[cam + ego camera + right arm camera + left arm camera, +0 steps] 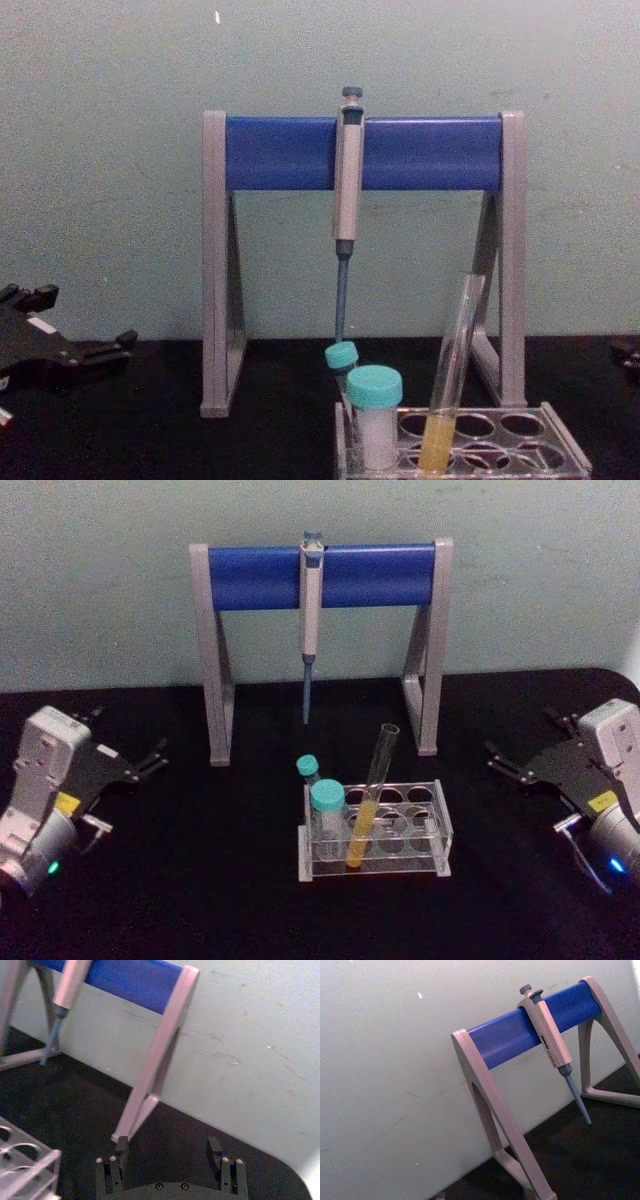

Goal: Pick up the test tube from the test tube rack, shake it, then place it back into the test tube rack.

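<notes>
Test tube (373,790) stands in rack (443,830) (top tilted twd right), nearer right hand (495,760), open & empty, than left hand (158,757), also open.

a lab bench — pipette (311,590) on its stand (260,577), teal-capped vials (327,802), test tube rack (443,832)

one test tube (372,798), two vials (327,810), one rack (441,856)

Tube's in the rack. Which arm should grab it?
Probably right. The right gripper is open and nearer the test tube, which leans its way; the capped vials stand between it and the left gripper.
</notes>
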Robot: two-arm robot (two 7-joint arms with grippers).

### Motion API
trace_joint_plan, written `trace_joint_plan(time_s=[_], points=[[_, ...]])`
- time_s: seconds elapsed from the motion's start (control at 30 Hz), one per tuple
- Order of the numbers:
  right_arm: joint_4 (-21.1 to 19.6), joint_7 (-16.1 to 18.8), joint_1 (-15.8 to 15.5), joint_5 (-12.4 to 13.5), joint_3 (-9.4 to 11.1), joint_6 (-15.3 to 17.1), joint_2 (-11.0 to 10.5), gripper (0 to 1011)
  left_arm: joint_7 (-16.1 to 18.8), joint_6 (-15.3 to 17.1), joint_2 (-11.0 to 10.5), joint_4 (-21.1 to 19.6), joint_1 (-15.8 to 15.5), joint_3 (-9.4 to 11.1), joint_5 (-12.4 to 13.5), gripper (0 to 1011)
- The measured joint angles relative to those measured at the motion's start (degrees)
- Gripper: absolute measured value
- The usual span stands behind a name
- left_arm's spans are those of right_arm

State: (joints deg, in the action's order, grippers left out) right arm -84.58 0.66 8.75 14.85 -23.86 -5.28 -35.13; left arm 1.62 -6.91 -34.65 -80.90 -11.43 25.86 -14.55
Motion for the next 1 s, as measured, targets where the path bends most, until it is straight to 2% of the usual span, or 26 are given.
trace_joint_plan(time_s=[0.13, 0.23, 0.43, 0.57, 0.77, 0.87, 1.0], points=[[-2.87, 1.71, -2.1, 1.5, 0.9, 0.76, -0.69, 1000, 0.0, 0.0, 0.0, 0.0, 0.0, 0.0, 0.0, 1001], [-5.3, 3.7, -3.91, 3.55, 1.68, 1.17, -1.15, 1000, 0.0, 0.0, 0.0, 0.0, 0.0, 0.0, 0.0, 1001], [-9.93, 10.13, -7.75, 9.8, 3.29, 1.59, -1.83, 1000, 0.0, 0.0, 0.0, 0.0, 0.0, 0.0, 0.0, 1001], [-11.39, 13.57, -8.92, 12.62, 3.72, 2.21, -1.89, 1000, 0.0, 0.0, 0.0, 0.0, 0.0, 0.0, 0.0, 1001], [-12.1, 18.11, -9.15, 16.3, 4.06, 3.52, -1.06, 1000, 0.0, 0.0, 0.0, 0.0, 0.0, 0.0, 0.0, 1001], [-11.54, 21.48, -8.41, 19.68, 4.26, 5.14, 0.39, 1000, 0.0, 0.0, 0.0, 0.0, 0.0, 0.0, 0.0, 1001], [-10.37, 24.32, -7.23, 22.61, 4.4, 6.67, 2.06, 1000, 0.0, 0.0, 0.0, 0.0, 0.0, 0.0, 0.0, 1001]])
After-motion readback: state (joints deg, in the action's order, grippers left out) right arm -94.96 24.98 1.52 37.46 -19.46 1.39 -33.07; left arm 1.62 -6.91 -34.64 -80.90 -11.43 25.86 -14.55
